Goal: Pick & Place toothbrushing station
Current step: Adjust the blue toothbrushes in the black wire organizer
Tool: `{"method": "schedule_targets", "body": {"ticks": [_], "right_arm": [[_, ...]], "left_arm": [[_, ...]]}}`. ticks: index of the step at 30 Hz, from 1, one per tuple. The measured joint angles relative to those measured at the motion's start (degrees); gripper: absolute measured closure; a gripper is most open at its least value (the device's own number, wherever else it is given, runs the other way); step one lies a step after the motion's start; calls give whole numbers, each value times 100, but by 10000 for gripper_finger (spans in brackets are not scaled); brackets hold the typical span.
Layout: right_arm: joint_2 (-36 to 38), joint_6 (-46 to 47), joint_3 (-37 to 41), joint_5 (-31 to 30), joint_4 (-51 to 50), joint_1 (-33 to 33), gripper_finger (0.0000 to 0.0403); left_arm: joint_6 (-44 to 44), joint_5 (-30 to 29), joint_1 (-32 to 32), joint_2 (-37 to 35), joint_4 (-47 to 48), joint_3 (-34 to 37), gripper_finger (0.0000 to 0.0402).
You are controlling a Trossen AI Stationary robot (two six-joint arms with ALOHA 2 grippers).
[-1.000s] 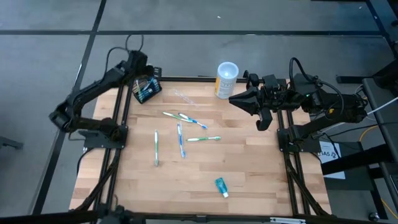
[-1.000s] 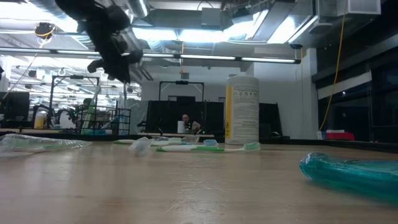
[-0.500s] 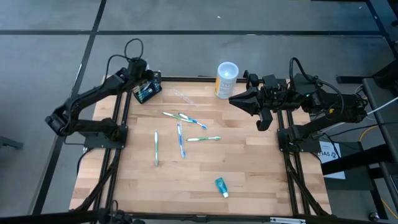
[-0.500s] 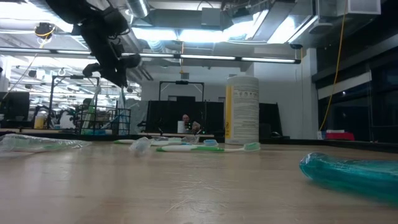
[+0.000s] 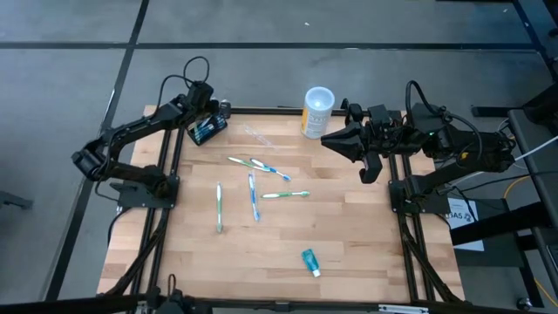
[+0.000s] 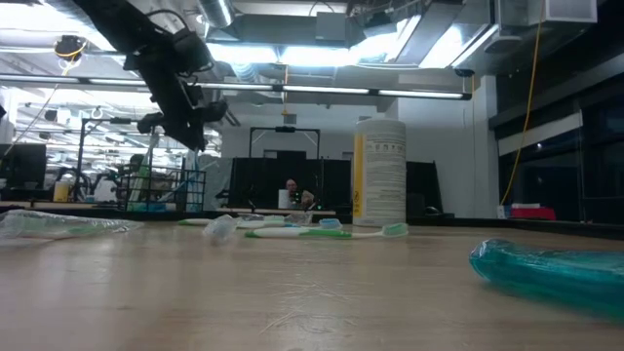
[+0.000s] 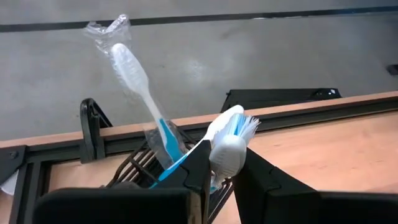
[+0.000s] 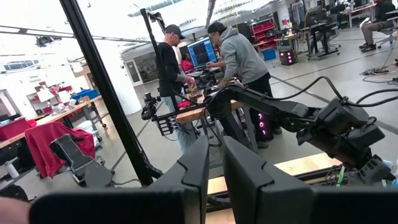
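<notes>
The black holder block point(image 5: 207, 130) stands at the table's far left corner. In the left wrist view point(image 7: 134, 171) a toothbrush in clear wrapping point(image 7: 134, 74) sticks up out of it. My left gripper point(image 5: 206, 112) hovers just above the holder, shut on a white-and-blue toothbrush point(image 7: 227, 146); it also shows in the low view point(image 6: 185, 107). My right gripper point(image 5: 330, 139) waits in the air by the table's right edge, shut and empty, near the white-and-yellow cup point(image 5: 317, 112). My left gripper pinches the white-and-blue toothbrush at its head end point(image 7: 229, 155), just below the bristles, between its two fingers point(image 7: 200, 165). The fingers slant down from above toward the holder. The blue handle point(image 7: 177, 165) runs down toward the holder; my finger hides its lower end.
Several toothbrushes point(image 5: 254, 196) lie loose mid-table, with an empty clear wrapper point(image 5: 255, 135) near the holder. A teal toothpaste tube point(image 5: 310, 261) lies toward the near edge. The black frame rail point(image 7: 292, 106) runs along the far edge. People stand beyond the table point(image 8: 239, 68).
My left gripper has gone slightly lower over the holder, staying shut. My right arm has kept still.
</notes>
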State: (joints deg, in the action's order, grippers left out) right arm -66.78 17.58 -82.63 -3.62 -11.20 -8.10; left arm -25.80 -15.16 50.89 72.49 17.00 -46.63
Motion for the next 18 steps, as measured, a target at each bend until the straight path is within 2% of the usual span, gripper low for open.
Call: {"method": "schedule_targets", "body": {"ticks": [3, 9, 12, 14, 18], "right_arm": [[0, 0, 0, 2, 0, 0, 353], [0, 0, 0, 20, 0, 0, 353], [0, -2, 0, 20, -2, 0, 353], [0, -2, 0, 20, -2, 0, 353], [0, -7, 0, 20, -4, 0, 353]], "left_arm": [[117, 52, 0, -5, -92, 0, 355], [411, 187, 151, -85, -122, -384, 263], [538, 209, 212, -72, 14, -607, 230], [624, 208, 214, -79, 160, -821, 219], [999, 256, 211, -76, 1049, -1257, 217]]}}
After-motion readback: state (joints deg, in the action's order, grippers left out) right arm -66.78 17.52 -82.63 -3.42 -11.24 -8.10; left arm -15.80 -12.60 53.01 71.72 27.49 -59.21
